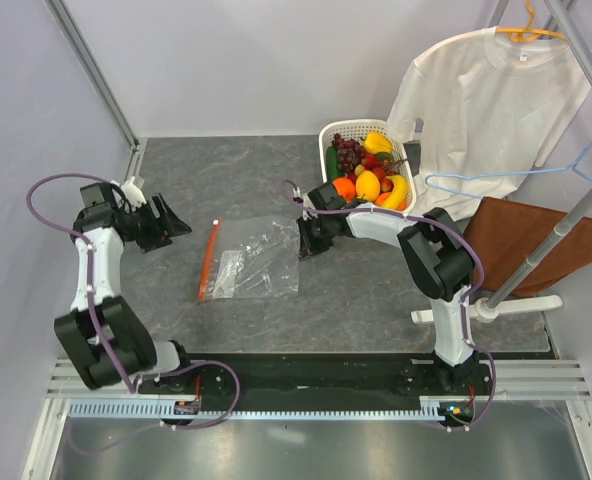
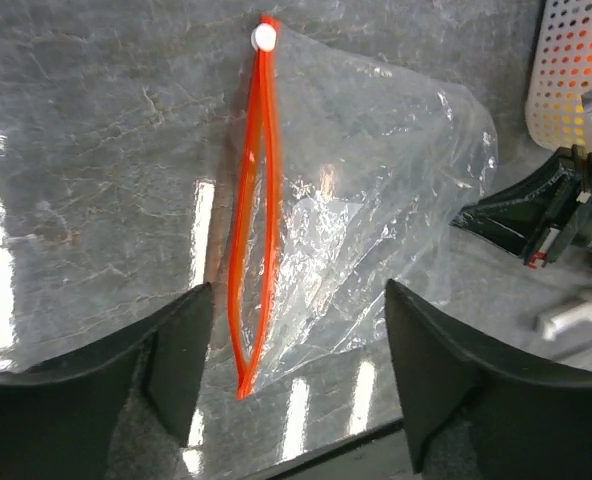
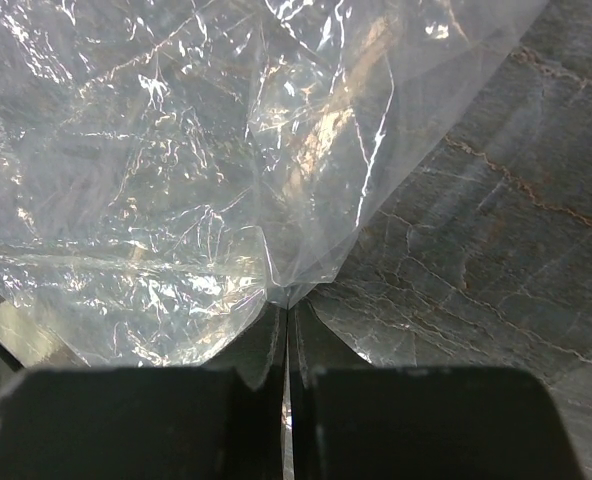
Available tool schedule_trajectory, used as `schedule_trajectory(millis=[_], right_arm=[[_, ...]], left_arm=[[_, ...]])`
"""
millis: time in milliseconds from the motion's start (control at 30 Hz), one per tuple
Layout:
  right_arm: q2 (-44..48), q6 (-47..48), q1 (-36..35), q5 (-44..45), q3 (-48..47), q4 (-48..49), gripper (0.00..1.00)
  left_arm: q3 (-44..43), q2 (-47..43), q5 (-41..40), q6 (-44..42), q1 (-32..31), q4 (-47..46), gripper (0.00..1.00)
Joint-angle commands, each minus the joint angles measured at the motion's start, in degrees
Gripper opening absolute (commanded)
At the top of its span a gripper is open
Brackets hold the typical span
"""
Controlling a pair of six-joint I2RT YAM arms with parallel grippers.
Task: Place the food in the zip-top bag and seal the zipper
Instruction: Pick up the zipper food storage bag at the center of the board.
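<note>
A clear zip-top bag (image 1: 254,262) lies flat on the grey stone-patterned tabletop (image 1: 226,170) between the two arms, empty. Its orange-red zipper (image 1: 208,262) runs near-to-far along the bag's left edge, leaning slightly, with a small white tab (image 1: 216,221) at the far end. The mouth therefore faces the robot's left, and the bag's body stretches rightward from it.

The right gripper (image 3: 284,312) is clamped tight on a pinch of crinkled plastic at the bag's closed right edge, opposite the mouth. The left gripper (image 2: 298,335) hangs with its jaws spread wide and holding nothing, just to the left of the zipper. In its wrist view the strip lies lengthwise between the two fingers, its two halves slightly parted.

The left arm is plainly the nearer to the mouth. The toy fruits (image 1: 368,172) sit heaped in the white slotted basket (image 1: 328,135) at the far right, close behind the right arm, and none is in the bag yet. Opening the mouth looks the likely next job.
</note>
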State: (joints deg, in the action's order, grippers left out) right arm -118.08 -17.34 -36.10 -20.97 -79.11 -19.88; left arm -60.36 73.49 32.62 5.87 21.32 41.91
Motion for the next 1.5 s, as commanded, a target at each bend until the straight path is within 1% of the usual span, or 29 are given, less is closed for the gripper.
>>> schedule_trajectory(millis=[0, 67, 333, 467, 667, 967, 1033, 1067, 1133, 1167, 1233, 1300, 1333, 1367, 1400, 1433, 1467], right_arm=[[-2.7, 2.0, 0.6, 1.6, 1.7, -0.7, 0.00], [-3.3, 1.6, 0.9, 1.5, 2.2, -0.9, 0.00], [-4.3, 0.6, 2.7, 0.7, 4.3, -1.4, 0.00], [-4.2, 0.5, 2.8, 0.6, 4.8, -1.0, 0.00], [-4.6, 0.1, 2.8, 0.2, 4.8, -0.5, 0.00], [-3.6, 0.0, 2.8, -1.2, 5.7, 1.8, 0.00], [-3.2, -0.1, 2.8, -1.2, 6.2, 2.9, 0.00], [-3.2, 0.2, 2.8, -1.4, 6.3, 3.0, 0.00], [-3.4, 0.2, 2.8, -1.7, 6.2, 3.0, 0.00], [-3.4, 0.6, 2.8, -1.7, 6.2, 3.0, 0.00], [-3.5, 0.6, 2.7, -1.6, 6.2, 3.1, 0.00], [-3.6, 0.8, 2.8, -1.7, 6.2, 3.1, 0.00], [-3.8, 0.8, 2.8, -1.8, 6.2, 3.1, 0.00], [-3.8, 0.8, 2.8, -1.9, 6.2, 3.1, 0.00], [-3.7, 0.8, 2.8, -2.1, 6.2, 3.2, 0.00], [-3.6, 0.8, 2.8, -2.1, 6.2, 3.2, 0.00], [-3.4, 0.9, 2.8, -2.1, 6.2, 3.2, 0.00]], left_arm=[[-0.3, 9.1, 11.5, -2.0, 4.6, 0.5, 0.72], [-0.3, 11.9, 11.7, -1.7, 5.6, 0.5, 0.70], [2.0, 22.6, 10.4, -3.1, 5.7, 1.5, 0.64], [2.4, 25.5, 10.3, -2.6, 5.7, 1.4, 0.59], [4.3, 26.5, 8.4, -1.5, 5.5, 0.5, 0.52], [6.2, 30.9, 7.6, -1.7, 2.4, -1.1, 0.52], [6.8, 31.4, 8.6, -1.8, 1.3, -1.9, 0.53], [7.2, 31.8, 11.6, -1.9, 1.0, -2.2, 0.54], [6.9, 32.9, 13.2, -2.1, -0.1, -2.3, 0.54], [6.9, 33.8, 16.5, -2.6, -0.3, -2.3, 0.54], [7.3, 34.8, 20.5, -2.6, -1.3, -3.1, 0.52], [7.4, 34.3, 23.8, -2.5, -1.4, -3.9, 0.47], [7.4, 33.6, 25.9, -2.8, -1.4, -4.0, 0.40], [7.5, 31.1, 26.8, -2.7, -1.4, -4.4, 0.38], [7.9, 29.6, 27.6, -2.4, -1.3, -5.2, 0.33], [8.8, 27.5, 28.3, -2.1, -1.3, -5.6, 0.29], [9.0, 23.8, 28.5, -1.7, -1.4, -6.1, 0.24]])
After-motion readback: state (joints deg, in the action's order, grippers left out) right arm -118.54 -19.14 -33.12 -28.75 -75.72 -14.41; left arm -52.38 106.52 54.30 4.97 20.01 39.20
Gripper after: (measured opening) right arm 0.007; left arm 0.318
